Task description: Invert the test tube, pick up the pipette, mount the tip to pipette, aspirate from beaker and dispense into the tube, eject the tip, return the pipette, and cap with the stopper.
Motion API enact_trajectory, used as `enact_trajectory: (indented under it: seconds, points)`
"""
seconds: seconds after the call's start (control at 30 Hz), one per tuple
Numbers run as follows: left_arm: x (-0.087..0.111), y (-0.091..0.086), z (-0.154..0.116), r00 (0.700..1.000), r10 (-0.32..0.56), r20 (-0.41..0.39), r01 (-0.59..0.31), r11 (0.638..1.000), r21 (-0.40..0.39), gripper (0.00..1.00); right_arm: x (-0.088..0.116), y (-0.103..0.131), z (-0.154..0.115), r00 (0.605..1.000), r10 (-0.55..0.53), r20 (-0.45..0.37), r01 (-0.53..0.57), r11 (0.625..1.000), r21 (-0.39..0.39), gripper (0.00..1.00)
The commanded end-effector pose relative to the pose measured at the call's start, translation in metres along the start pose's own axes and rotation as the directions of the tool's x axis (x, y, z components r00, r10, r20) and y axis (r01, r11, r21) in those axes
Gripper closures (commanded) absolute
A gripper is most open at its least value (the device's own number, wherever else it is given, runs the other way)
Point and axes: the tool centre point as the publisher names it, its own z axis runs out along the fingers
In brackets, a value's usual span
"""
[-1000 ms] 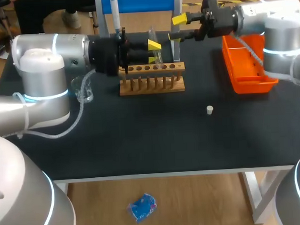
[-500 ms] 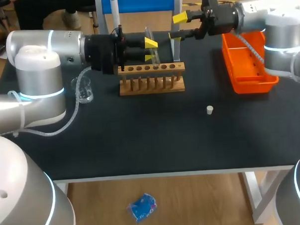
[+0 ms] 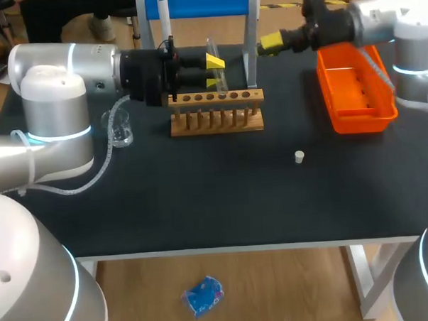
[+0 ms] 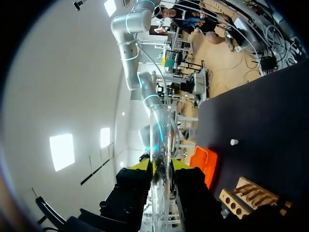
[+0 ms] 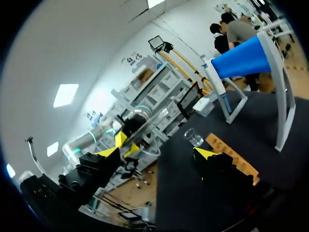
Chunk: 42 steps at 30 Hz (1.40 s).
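Note:
My left gripper (image 3: 212, 71) is shut on a clear glass test tube (image 3: 213, 61), held roughly level just above the wooden rack (image 3: 217, 112). The left wrist view shows the tube (image 4: 160, 145) pinched between both yellow tips. My right gripper (image 3: 269, 42) hovers open and empty at the back of the table, right of the tube; its tips stand wide apart in the right wrist view (image 5: 157, 154). The pipette (image 3: 164, 17) hangs on the blue stand (image 3: 196, 3). A glass beaker (image 3: 119, 127) stands left of the rack. The small white stopper (image 3: 299, 156) lies on the mat.
An orange bin (image 3: 354, 90) sits at the back right, close under my right arm. The blue stand's grey legs (image 3: 249, 45) rise just behind the rack. The black table top (image 3: 215, 196) stretches in front of the rack.
My left gripper barely moved and kept the tube roughly level. My right gripper turned and shifted right, towards the orange bin.

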Motion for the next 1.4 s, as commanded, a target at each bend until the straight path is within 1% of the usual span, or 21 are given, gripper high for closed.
enact_trajectory:
  seconds: [0.03, 0.43, 0.5, 0.57, 0.63, 0.7, 0.77, 0.83, 0.93, 1.0, 1.07, 1.1, 1.17, 1.23, 1.27, 1.4]
  points:
    - [-0.001, -0.001, 0.001, 1.000, 0.000, -0.003, 0.000, 1.000, -0.003, 1.00, 0.006, -0.016, -0.018, 0.975, -0.180, 0.132, 0.169, 0.981, 0.091, 0.00]
    - [-0.001, -0.001, 0.001, 1.000, 0.000, -0.003, 0.000, 1.000, -0.003, 1.00, 0.006, -0.016, -0.018, 0.975, -0.180, 0.132, 0.169, 0.981, 0.091, 0.00]
    - [-0.001, -0.001, 0.001, 1.000, 0.000, -0.003, 0.000, 1.000, -0.003, 1.00, 0.003, -0.018, -0.013, 0.957, -0.254, 0.142, 0.239, 0.964, 0.116, 0.00]
    - [-0.001, -0.001, 0.001, 1.000, 0.000, -0.003, 0.000, 1.000, -0.003, 1.00, -0.001, -0.022, -0.010, 0.941, -0.313, 0.130, 0.301, 0.948, 0.103, 0.00]
    - [-0.001, -0.001, 0.001, 1.000, 0.000, -0.003, 0.000, 1.000, -0.003, 1.00, -0.007, -0.026, -0.009, 0.916, -0.372, 0.149, 0.359, 0.927, 0.107, 0.00]
    - [-0.001, -0.001, 0.001, 1.000, 0.000, -0.003, 0.000, 1.000, -0.003, 1.00, -0.011, -0.031, -0.010, 0.884, -0.441, 0.156, 0.425, 0.896, 0.125, 0.00]
    - [-0.001, -0.001, 0.001, 1.000, 0.000, -0.003, 0.000, 1.000, -0.003, 1.00, -0.014, -0.036, -0.011, 0.872, -0.464, 0.153, 0.451, 0.885, 0.112, 0.00]
    - [-0.001, -0.001, 0.001, 1.000, 0.000, -0.003, 0.000, 1.000, -0.003, 1.00, -0.017, -0.042, -0.013, 0.830, -0.532, 0.168, 0.510, 0.846, 0.154, 0.00]
    - [-0.001, -0.001, 0.001, 1.000, 0.000, -0.003, 0.000, 1.000, -0.003, 1.00, -0.021, -0.048, -0.017, 0.835, -0.521, 0.175, 0.501, 0.853, 0.150, 0.00]
    - [-0.001, -0.001, 0.001, 1.000, 0.000, -0.003, 0.000, 1.000, -0.003, 1.00, -0.024, -0.052, -0.021, 0.824, -0.532, 0.193, 0.505, 0.845, 0.175, 0.00]
    - [-0.001, -0.001, 0.001, 1.000, 0.000, -0.003, 0.000, 1.000, -0.003, 1.00, -0.025, -0.055, -0.024, 0.823, -0.533, 0.197, 0.504, 0.845, 0.179, 0.00]
    - [-0.001, -0.001, 0.001, 1.000, 0.000, -0.003, 0.000, 1.000, -0.003, 1.00, -0.026, -0.058, -0.026, 0.813, -0.544, 0.207, 0.508, 0.837, 0.203, 0.00]
    - [-0.001, -0.001, 0.001, 1.000, 0.000, -0.003, 0.000, 1.000, -0.003, 1.00, -0.028, -0.062, -0.028, 0.801, -0.561, 0.210, 0.519, 0.825, 0.224, 0.00]
    - [-0.001, -0.001, 0.001, 1.000, 0.000, -0.003, 0.000, 1.000, -0.003, 1.00, -0.031, -0.067, -0.029, 0.779, -0.586, 0.222, 0.528, 0.805, 0.272, 0.00]
    - [-0.001, -0.001, 0.001, 1.000, 0.000, -0.003, 0.000, 1.000, -0.003, 1.00, -0.032, -0.069, -0.030, 0.773, -0.594, 0.223, 0.533, 0.799, 0.278, 0.00]
    - [-0.001, -0.001, 0.001, 1.000, 0.000, -0.003, 0.000, 1.000, -0.003, 1.00, -0.032, -0.069, -0.030, 0.773, -0.594, 0.223, 0.533, 0.799, 0.278, 0.00]
